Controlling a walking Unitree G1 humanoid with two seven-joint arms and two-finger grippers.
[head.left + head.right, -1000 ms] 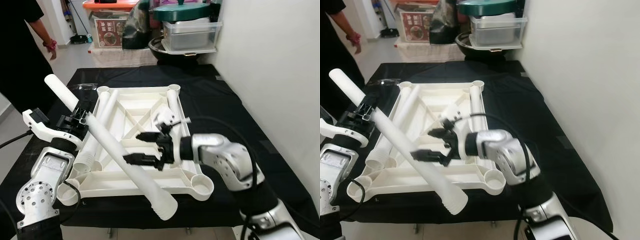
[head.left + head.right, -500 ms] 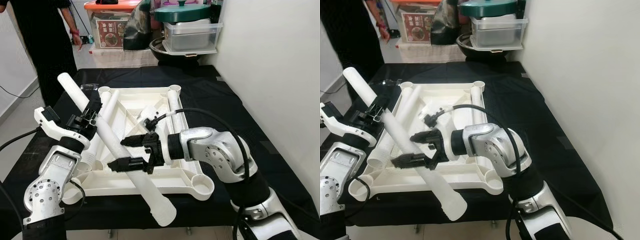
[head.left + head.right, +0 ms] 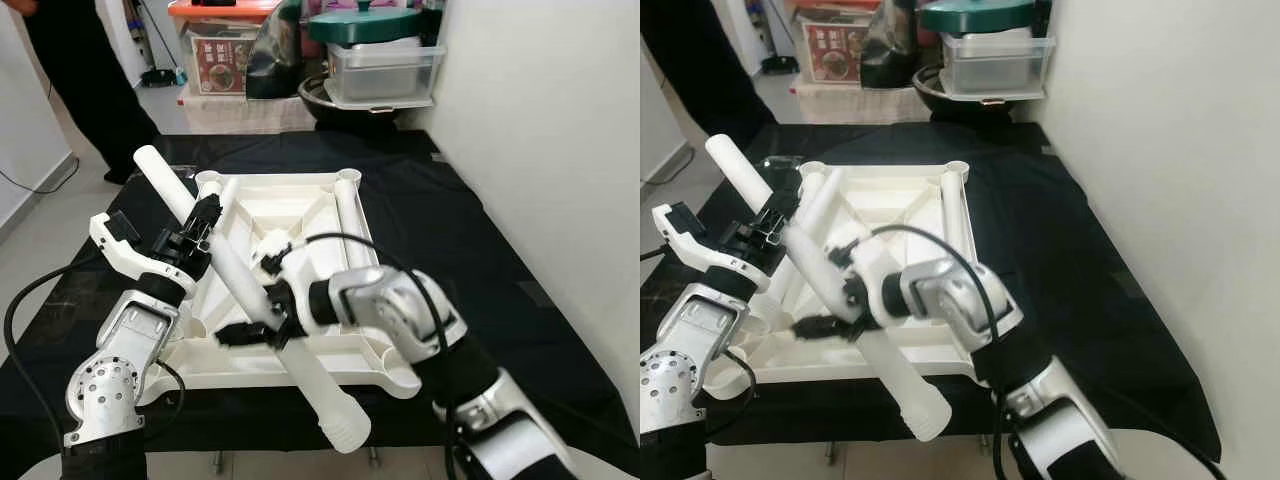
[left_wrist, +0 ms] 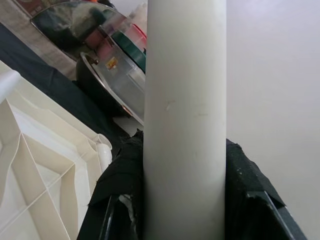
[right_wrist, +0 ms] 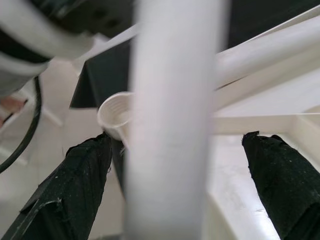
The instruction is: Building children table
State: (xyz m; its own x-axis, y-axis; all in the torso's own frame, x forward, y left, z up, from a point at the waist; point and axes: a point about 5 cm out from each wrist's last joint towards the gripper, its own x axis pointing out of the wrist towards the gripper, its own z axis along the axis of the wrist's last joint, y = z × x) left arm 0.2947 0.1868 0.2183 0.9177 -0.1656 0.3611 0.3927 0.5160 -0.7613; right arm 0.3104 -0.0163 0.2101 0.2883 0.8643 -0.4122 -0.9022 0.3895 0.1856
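The white children's table top [image 3: 290, 180] lies upside down on a black cloth. A long white leg tube [image 3: 320, 385] slants over it from upper left down past its near edge. My left gripper [image 3: 195, 225] is shut on the tube's upper part; in the left wrist view the fingers [image 4: 125, 170] press against the tube [image 4: 185, 100]. My right gripper [image 3: 262, 318] is open and straddles the tube at its middle. The right wrist view has the tube [image 5: 170, 125] between the spread fingers [image 5: 75, 190]. Three more legs [image 3: 347, 205] lie inside the table top.
An open corner socket [image 3: 405, 375] sits at the near right of the table top. The black cloth [image 3: 480, 230] covers the table to the right. Boxes, a wok and a lidded plastic container [image 3: 380, 60] stand at the back. A person in black [image 3: 80, 60] stands far left.
My right gripper has moved left and now straddles the tube's middle. My left gripper has carried the tube a little to the right. The person has stepped back to the far left.
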